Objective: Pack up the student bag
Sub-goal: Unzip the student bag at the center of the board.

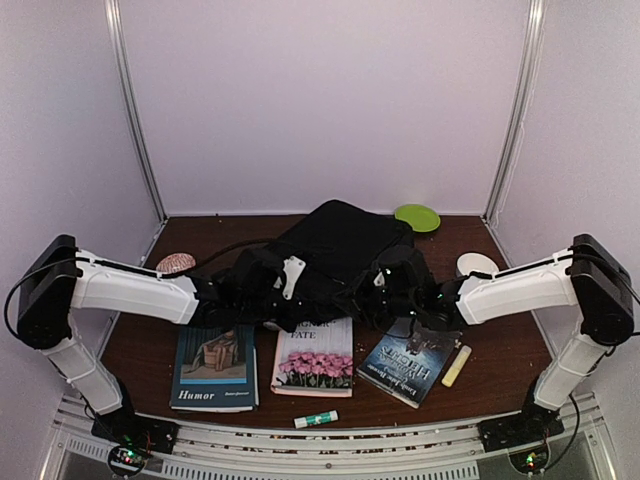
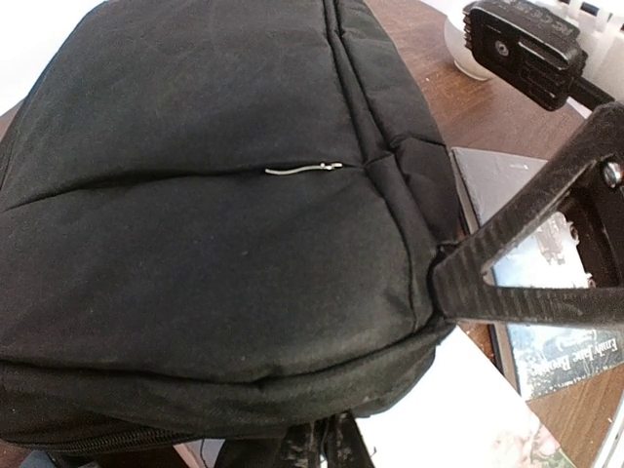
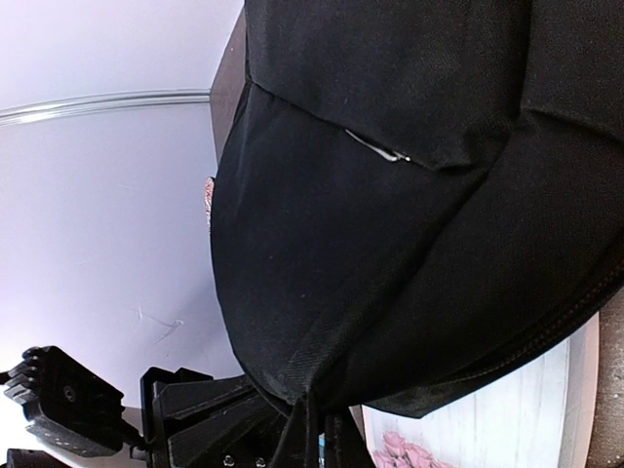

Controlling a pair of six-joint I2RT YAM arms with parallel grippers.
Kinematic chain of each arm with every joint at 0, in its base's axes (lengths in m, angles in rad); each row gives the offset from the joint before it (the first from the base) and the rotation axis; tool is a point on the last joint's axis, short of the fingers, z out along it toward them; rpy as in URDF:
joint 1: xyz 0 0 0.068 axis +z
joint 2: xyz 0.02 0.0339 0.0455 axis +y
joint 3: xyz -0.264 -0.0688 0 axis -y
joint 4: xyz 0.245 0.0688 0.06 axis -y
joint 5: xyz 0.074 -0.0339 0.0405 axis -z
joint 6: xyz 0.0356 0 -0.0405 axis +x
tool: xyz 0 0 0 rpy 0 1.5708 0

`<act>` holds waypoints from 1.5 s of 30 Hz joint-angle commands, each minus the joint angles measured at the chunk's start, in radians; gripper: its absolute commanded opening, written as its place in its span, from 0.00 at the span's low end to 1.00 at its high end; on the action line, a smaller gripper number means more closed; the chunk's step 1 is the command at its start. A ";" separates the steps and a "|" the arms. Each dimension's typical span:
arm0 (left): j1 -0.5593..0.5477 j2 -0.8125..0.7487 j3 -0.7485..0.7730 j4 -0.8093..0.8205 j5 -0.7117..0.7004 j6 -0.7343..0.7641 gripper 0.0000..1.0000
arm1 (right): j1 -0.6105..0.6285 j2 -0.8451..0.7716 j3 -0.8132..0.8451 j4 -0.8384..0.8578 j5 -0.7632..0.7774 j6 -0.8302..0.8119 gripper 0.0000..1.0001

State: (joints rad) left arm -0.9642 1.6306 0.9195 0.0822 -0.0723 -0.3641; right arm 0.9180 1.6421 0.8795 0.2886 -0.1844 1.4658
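Note:
The student bag (image 1: 335, 250), a large black soft backpack, lies in the middle of the table with its near edge lifted over the books. My left gripper (image 1: 262, 292) is shut on the bag's near left edge. In the left wrist view its fingertips (image 2: 331, 444) pinch the fabric under the bag (image 2: 214, 224). My right gripper (image 1: 388, 288) is shut on the bag's near right edge. In the right wrist view its fingertips (image 3: 322, 437) pinch a fold of the bag (image 3: 409, 224). A silver zipper pull (image 2: 304, 169) shows on the bag's front.
Three books lie in front of the bag: "Humor" (image 1: 215, 365), a pink flower book (image 1: 315, 360) and a dark book (image 1: 410, 365). A glue stick (image 1: 316, 419) and a yellow bar (image 1: 456, 365) lie near the front. A green plate (image 1: 417, 217), a white bowl (image 1: 477, 265) and a pink object (image 1: 177, 263) sit further back.

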 commanded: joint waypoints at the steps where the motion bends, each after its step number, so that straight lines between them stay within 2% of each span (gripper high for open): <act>1: -0.014 -0.063 -0.020 0.052 -0.016 0.014 0.00 | 0.000 -0.060 0.004 0.006 0.004 -0.056 0.00; 10: -0.013 -0.120 -0.051 -0.034 -0.085 0.039 0.00 | -0.032 -0.214 -0.039 -0.103 0.043 -0.149 0.00; 23: 0.012 -0.134 -0.035 -0.124 -0.149 0.039 0.00 | -0.059 -0.353 -0.044 -0.307 0.108 -0.322 0.00; 35: 0.130 -0.169 -0.089 -0.107 -0.105 -0.005 0.00 | -0.103 -0.425 -0.109 -0.358 0.122 -0.381 0.00; 45: 0.224 -0.119 -0.089 -0.052 -0.041 -0.041 0.00 | -0.125 -0.432 -0.095 -0.404 0.106 -0.453 0.00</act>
State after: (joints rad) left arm -0.7715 1.4918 0.8375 -0.0391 -0.1287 -0.3794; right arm 0.8150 1.2434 0.7731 -0.0803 -0.1040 1.0698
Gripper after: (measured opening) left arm 0.005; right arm 0.005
